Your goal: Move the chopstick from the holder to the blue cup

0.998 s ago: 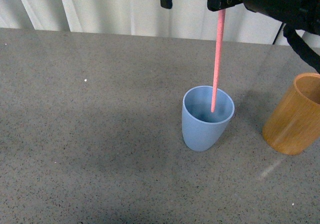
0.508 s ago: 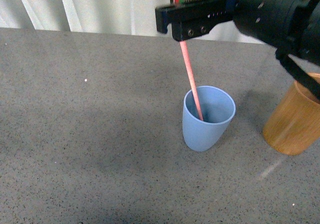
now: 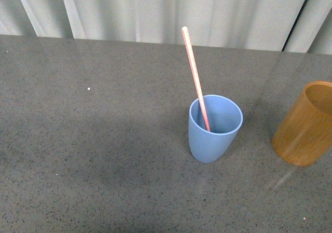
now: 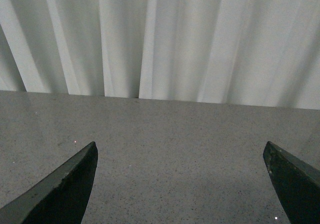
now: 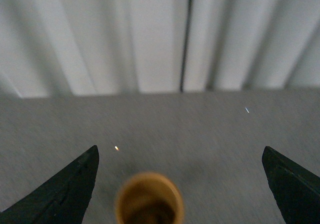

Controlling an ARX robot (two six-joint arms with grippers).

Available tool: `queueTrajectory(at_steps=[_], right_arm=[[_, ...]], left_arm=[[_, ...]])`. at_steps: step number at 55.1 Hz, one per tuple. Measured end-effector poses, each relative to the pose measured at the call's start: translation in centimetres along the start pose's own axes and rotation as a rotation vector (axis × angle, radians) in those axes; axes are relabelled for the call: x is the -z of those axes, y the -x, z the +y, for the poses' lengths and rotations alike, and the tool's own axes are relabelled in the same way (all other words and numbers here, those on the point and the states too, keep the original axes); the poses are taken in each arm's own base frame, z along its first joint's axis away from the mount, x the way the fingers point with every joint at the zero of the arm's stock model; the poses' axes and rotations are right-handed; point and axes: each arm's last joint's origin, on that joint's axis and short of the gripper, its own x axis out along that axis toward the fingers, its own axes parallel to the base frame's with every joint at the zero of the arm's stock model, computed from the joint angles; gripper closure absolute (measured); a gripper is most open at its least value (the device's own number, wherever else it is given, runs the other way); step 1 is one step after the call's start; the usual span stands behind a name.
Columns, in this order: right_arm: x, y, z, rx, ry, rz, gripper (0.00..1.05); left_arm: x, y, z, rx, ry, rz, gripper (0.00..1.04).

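Chopstick (image 3: 195,79) leans inside the blue cup (image 3: 213,129), holder (image 3: 305,124) apart on the counter (image 3: 93,139); left gripper (image 4: 180,184) and right gripper (image 5: 180,184) both spread, empty.

The blue cup (image 3: 215,129) stands on the table (image 3: 93,150), near its middle. The chopstick (image 3: 195,78) stands in the cup, its lower end inside and its upper end leaning to the left and away toward the curtain (image 3: 155,10) behind the table. The holder (image 3: 306,125) stands to the right of the cup (apart from it, not touching), at the edge of the front view.
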Motion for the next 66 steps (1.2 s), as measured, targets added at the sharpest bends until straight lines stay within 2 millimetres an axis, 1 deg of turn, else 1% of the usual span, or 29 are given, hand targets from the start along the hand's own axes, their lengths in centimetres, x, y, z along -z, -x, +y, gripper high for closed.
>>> queueTrajectory(at_steps=[3,5,7,9,12,13,17,21,25,29,36,37,66], right_arm=[[1.6,1.4,-1.0,0.034,-0.010,0.027,0.10],[2.2,2.0,-1.3,0.043,-0.016,0.027,0.10],[2.4,2.6,-1.5,0.044,-0.025,0.004,0.10],[2.1,2.9,-1.5,0.038,-0.032,-0.026,0.10],[2.2,3.0,-1.4,-0.094,-0.016,-0.156,0.19],[2.4,3.0,-1.3,-0.139,0.003,-0.210,0.25],[2.6,3.4,-1.3,-0.180,0.032,-0.294,0.42],[2.8,3.7,-1.4,-0.177,0.041,-0.311,0.57],[3.0,3.8,-1.4,-0.176,0.044,-0.310,0.68],[3.4,3.9,-1.4,-0.175,0.048,-0.301,0.84],[3.8,4.1,-1.5,-0.176,0.047,-0.318,1.03],[3.9,4.1,-1.5,-0.176,0.051,-0.322,1.04],[4.2,5.1,-1.7,-0.175,0.049,-0.328,1.04]], left_arm=[[0.0,0.0,0.0,0.000,0.000,0.000,0.07],[0.0,0.0,0.0,0.000,0.000,0.000,0.07],[0.0,0.0,0.0,0.000,0.000,0.000,0.07],[0.0,0.0,0.0,0.000,0.000,0.000,0.07],[0.0,0.0,0.0,0.000,0.000,0.000,0.07],[0.0,0.0,0.0,0.000,0.000,0.000,0.07],[0.0,0.0,0.0,0.000,0.000,0.000,0.07],[0.0,0.0,0.0,0.000,0.000,0.000,0.07],[0.0,0.0,0.0,0.000,0.000,0.000,0.07],[0.0,0.0,0.0,0.000,0.000,0.000,0.07],[0.0,0.0,0.0,0.000,0.000,0.000,0.07],[0.0,0.0,0.0,0.000,0.000,0.000,0.07],[0.0,0.0,0.0,0.000,0.000,0.000,0.07]])
